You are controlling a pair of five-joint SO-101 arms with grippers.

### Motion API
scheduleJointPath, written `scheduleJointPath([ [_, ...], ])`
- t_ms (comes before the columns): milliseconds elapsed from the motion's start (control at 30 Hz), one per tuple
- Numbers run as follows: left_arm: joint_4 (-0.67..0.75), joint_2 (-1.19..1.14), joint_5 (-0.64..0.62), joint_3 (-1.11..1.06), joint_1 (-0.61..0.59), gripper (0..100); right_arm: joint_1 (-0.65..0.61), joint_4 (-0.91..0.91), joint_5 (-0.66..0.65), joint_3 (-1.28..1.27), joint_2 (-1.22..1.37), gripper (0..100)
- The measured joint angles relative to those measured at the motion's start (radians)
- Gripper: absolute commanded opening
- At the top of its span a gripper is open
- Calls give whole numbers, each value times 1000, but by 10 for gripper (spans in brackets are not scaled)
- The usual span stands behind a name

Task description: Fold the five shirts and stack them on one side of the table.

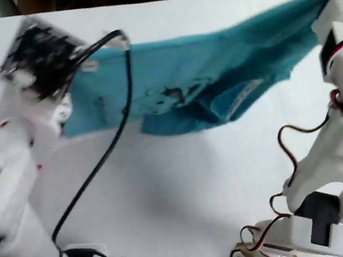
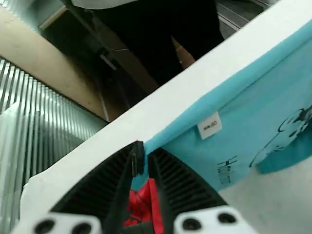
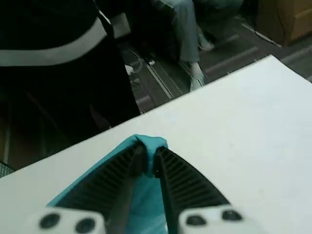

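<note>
1. Your left gripper [image 2: 145,163] has its jaws squeezed almost shut on one edge of the blue shirt [image 1: 201,67], close to the little white tag [image 2: 209,125].
2. Your right gripper [image 3: 148,157] has its jaws pinched tight on a bunched corner of the same shirt.
3. The shirt hangs stretched between the two arms. It runs along the far edge of the table [image 1: 186,190], from near the far left corner to the far right corner. Its lower part sags and looks bunched in the middle.
4. I think the step now is to lay the shirt down flat so you can fold it. Hold on firmly with both grippers and keep the top edge pulled straight.
5. Bring both arms toward the near edge together, at the same speed. Let the low hem touch the table first.
6. Go slowly. The bunched middle could tuck under itself and make a messy fold.
7. The far edge is right beside the shirt, so it could slide off if you let go there. There is wide white table between the shirt and the near edge, so lay it there.
8. Watch the black cable [image 1: 98,168]. It crosses the left end of the shirt and could catch the cloth.
</note>
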State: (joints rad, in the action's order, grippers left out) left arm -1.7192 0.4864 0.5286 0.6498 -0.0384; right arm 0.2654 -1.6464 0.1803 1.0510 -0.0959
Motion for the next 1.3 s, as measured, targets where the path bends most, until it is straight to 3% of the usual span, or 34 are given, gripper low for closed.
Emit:
scheduleJointPath([
  [467,48,169,0,6,-58,24,44,86,-51,249,-109,20],
  [833,54,204,-75,57,-60,24,57,86,-91,258,-281,20],
  [1300,54,267,-80,68,-61,24,57,144,-153,229,-414,20],
])
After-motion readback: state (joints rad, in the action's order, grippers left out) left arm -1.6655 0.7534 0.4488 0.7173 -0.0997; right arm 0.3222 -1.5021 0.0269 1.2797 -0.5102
